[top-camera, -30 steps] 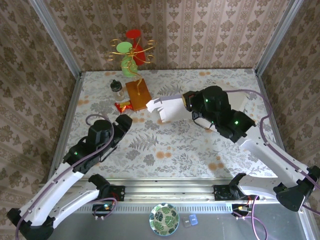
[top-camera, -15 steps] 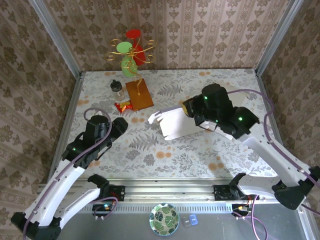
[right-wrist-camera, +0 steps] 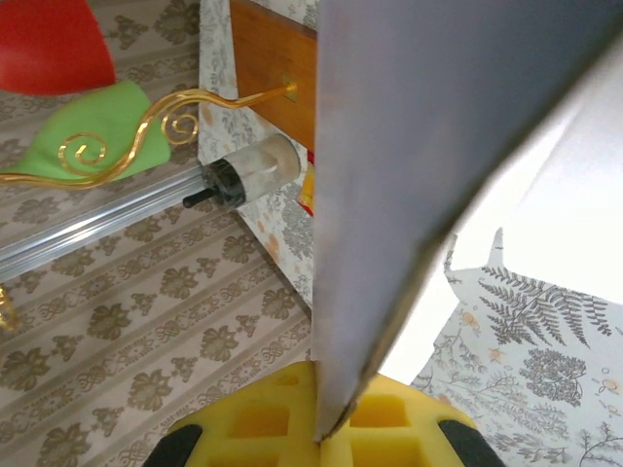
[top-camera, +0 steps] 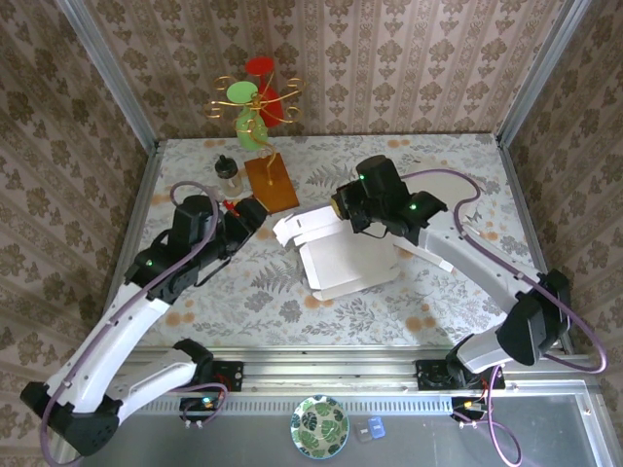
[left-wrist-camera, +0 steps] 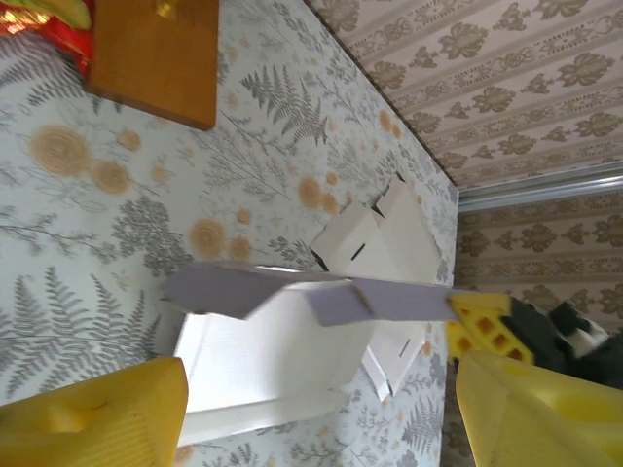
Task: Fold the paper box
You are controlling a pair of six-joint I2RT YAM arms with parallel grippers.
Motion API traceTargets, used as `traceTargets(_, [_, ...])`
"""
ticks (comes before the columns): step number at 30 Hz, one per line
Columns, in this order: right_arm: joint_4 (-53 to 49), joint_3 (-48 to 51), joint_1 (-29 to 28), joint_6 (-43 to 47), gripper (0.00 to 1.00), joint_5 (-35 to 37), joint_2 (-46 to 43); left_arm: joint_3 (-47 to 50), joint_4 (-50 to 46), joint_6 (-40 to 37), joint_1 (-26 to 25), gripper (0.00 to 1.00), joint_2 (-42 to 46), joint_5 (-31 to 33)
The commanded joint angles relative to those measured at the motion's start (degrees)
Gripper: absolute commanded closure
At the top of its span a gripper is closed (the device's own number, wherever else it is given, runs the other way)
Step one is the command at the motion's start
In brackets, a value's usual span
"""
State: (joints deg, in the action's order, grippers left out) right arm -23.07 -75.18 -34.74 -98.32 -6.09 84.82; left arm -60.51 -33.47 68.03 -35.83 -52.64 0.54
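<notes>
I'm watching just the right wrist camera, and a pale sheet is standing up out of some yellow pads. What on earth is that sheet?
Observer: From above, it is a raised flap of a white paper box lying open on the table. The right end effector is shut on that flap.
Visitor: Is the other arm doing anything?
Observer: The left end effector is open, facing the box from its left side and gripping nothing.
Visitor: What does its camera see?
Observer: The flap stretched across above the box's base, with a yellow pad of the right arm pinching one end.
</notes>
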Motion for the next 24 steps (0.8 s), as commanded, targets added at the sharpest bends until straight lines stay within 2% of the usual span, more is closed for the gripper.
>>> traceTargets(1, [3.2,1.4,0.1,0.0,1.0,-1.8,1.3,-1.0,4.3,5.5,-1.5,0.26,-2.6,-1.1])
traceTargets(16, [7.5,6.5,-0.4,-2.2,1.0,-3.3,1.7,-0.9,13.7,9.6,-3.4,0.36,-14.9,-3.1])
traceTargets(24, [8.5,6.7,-0.4,-2.1,1.0,-4.1,2.5,-0.2,10.4,11.4,-4.1,0.38,-16.1,-3.7])
